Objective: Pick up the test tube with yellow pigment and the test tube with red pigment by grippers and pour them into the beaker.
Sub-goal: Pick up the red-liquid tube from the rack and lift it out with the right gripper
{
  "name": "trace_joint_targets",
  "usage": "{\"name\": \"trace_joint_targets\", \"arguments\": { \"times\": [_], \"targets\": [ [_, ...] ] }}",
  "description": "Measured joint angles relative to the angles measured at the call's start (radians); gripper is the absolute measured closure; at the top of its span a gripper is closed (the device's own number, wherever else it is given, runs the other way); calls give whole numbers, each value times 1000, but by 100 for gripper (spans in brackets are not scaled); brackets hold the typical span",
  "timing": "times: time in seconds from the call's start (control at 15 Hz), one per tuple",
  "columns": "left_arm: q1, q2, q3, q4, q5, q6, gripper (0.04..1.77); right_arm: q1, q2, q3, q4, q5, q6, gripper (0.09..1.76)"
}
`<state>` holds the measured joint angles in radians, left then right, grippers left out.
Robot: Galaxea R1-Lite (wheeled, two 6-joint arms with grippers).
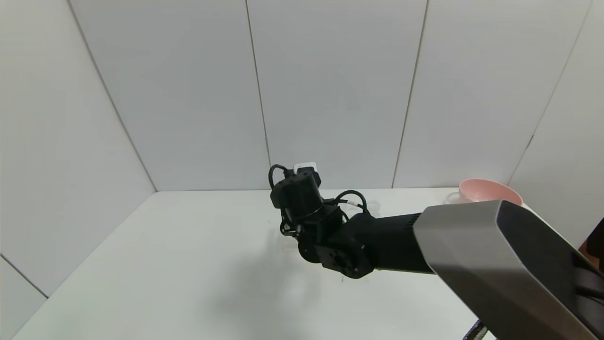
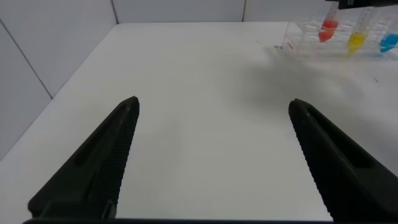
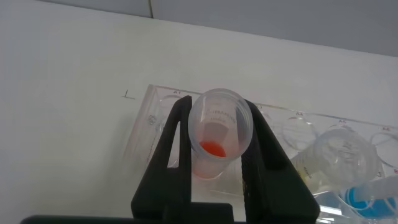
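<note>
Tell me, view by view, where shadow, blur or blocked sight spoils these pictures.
Head view: the right arm blocks the rack and casts a soft shadow on the table. Left wrist view: the left gripper is open; the far rack looks blurred. Right wrist view: the right gripper holds the red tube; neighbouring tubes look smeared.

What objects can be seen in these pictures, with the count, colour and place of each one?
Clear plastic tube rack: one, transparent, on the white table's far part.
Test tube with red pigment: one, clear, orange-red liquid at its bottom, in the rack, between the right gripper's fingers.
Test tube with yellow pigment: one, yellow liquid, in the rack, middle.
Test tube with blue liquid: one, in the rack beside the yellow.
Pink bowl: one, far right corner.
White table: one.
Right gripper: black, closed around the red tube.
Left gripper: black, open, over bare table.
</note>
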<state>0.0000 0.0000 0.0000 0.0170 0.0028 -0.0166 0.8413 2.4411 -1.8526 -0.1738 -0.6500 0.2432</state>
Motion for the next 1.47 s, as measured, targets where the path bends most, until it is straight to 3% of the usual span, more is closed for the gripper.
{"name": "trace_joint_targets", "arguments": {
  "times": [0.33, 0.53, 0.87, 1.2, 1.33, 1.47],
  "targets": [
    [0, 0, 0, 0, 0, 0, 9, 13, -111, 18, 76, 6, -31, 133],
    [0, 0, 0, 0, 0, 0, 9, 17, -177, 99, 72, 68, -33, 133],
    [0, 0, 0, 0, 0, 0, 9, 29, -354, 354, 58, 267, -62, 133],
    [0, 0, 0, 0, 0, 0, 9, -5, -555, 639, -31, 466, -194, 133],
    [0, 0, 0, 0, 0, 0, 9, -39, -632, 762, -59, 532, -256, 133],
    [0, 0, 0, 0, 0, 0, 9, -108, -716, 861, -66, 660, -291, 133]
  ]
}}
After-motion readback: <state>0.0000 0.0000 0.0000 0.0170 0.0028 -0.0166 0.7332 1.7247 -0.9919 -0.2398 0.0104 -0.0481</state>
